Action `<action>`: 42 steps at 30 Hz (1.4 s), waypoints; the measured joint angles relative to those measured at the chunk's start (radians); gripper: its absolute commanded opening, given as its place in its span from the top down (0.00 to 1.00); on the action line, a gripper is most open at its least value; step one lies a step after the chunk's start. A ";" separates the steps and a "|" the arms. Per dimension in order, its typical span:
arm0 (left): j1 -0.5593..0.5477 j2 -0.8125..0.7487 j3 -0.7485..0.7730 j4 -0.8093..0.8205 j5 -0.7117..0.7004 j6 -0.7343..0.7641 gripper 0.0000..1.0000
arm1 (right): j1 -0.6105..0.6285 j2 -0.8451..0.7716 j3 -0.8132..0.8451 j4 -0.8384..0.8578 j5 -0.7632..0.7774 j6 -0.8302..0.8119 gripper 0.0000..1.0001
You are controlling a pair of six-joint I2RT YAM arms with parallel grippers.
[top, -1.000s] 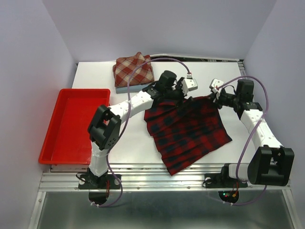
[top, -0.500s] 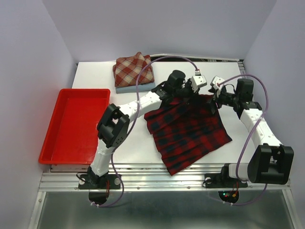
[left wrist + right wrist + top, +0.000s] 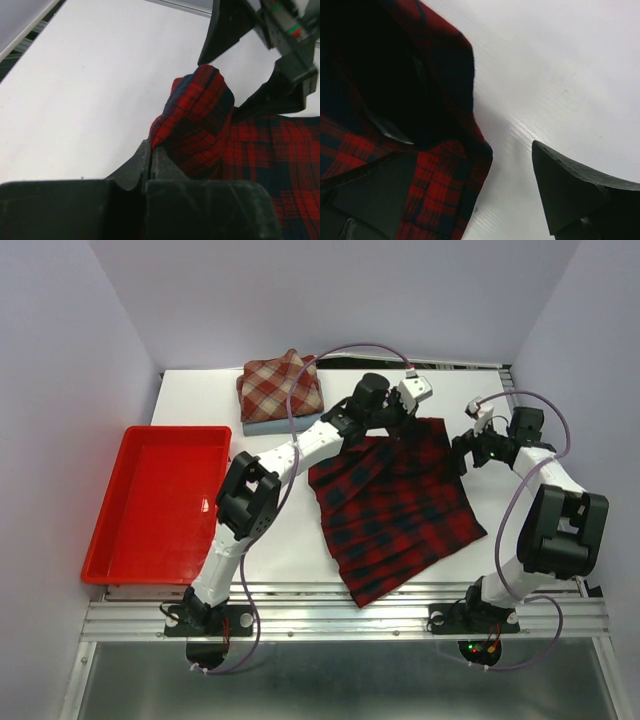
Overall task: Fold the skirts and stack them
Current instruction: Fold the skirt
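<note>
White tabletop (image 3: 200,400), plain pale walls, and all the action is on the red and navy plaid skirt (image 3: 400,510). It lies spread across the middle and right of the table, hem fanned toward the near edge. It is unfolded, apart from its far edge, which is bunched and lifted. The left gripper (image 3: 151,150) has that far edge, jaws pinched tight on a puckered fold of plaid, clear in the left wrist view. Just to its right, the right gripper (image 3: 480,200) stands with jaws wide apart. A corner of the same skirt lies loose between its fingers, not clamped. So one arm holds and the other is free.

Further out, at the far left of the table, sits the brick-red and cream check skirt (image 3: 280,385). It is folded into a compact square on top of the light blue skirt (image 3: 262,426), of which only a thin edge shows. Those two look finished, folded and stacked. The red tray (image 3: 150,500) sits at the table's left edge, well apart from all the cloth.

By the look of it, the job is about two-thirds done. The plaid skirt, the biggest of the three, has yet to be folded down and carried onto that pile.
</note>
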 measured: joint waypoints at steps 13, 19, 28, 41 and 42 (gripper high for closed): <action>0.009 0.051 0.074 -0.059 0.005 -0.006 1.00 | 0.005 0.339 0.117 -0.012 0.005 0.109 0.54; -0.011 0.034 0.048 -0.100 0.007 -0.005 1.00 | 0.006 0.378 0.145 -0.016 0.000 0.147 0.66; -0.207 -0.035 -0.039 -0.225 -0.045 -0.023 1.00 | 0.006 0.381 0.159 -0.065 0.000 0.195 0.44; -0.207 0.192 -0.023 -0.253 0.011 -0.278 1.00 | -0.076 0.360 0.316 -0.349 0.180 0.204 0.34; -0.201 0.192 -0.023 -0.249 0.018 -0.293 1.00 | -0.087 0.359 0.342 -0.385 0.202 0.182 0.35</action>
